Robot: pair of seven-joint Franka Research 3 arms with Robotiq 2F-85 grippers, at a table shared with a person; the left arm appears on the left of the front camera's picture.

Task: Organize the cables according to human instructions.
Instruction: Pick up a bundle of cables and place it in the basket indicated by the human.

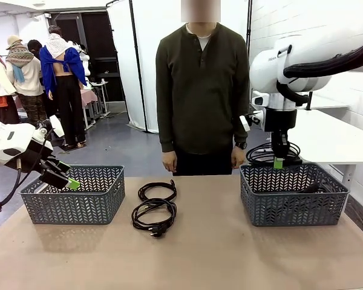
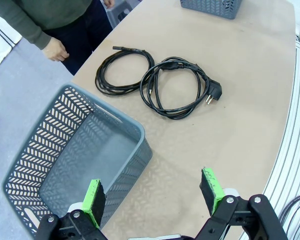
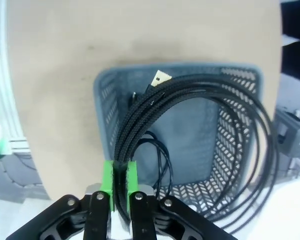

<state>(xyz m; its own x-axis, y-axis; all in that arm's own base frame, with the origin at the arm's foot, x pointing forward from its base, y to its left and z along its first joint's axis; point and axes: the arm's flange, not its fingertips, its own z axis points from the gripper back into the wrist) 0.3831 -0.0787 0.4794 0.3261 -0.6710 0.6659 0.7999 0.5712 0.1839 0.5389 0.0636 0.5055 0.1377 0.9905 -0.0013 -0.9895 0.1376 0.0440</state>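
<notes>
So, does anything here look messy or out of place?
Nothing damaged or spilled. Two coiled cables lie on the table between the left basket and the right basket, and a third coil dangles from the right gripper above the latter, not yet dropped in.

Front camera: at the robot's edge of the tan tabletop [image 1: 230, 260], looking across it. Left wrist camera looks down obliquely over the left grey plastic lattice basket [image 2: 45, 145] — sharing the two black coiled power cords [image 2: 147, 80] mid-table with it. Right wrist camera peers straight down, close, into the matching right basket [image 3: 235, 145].
</notes>
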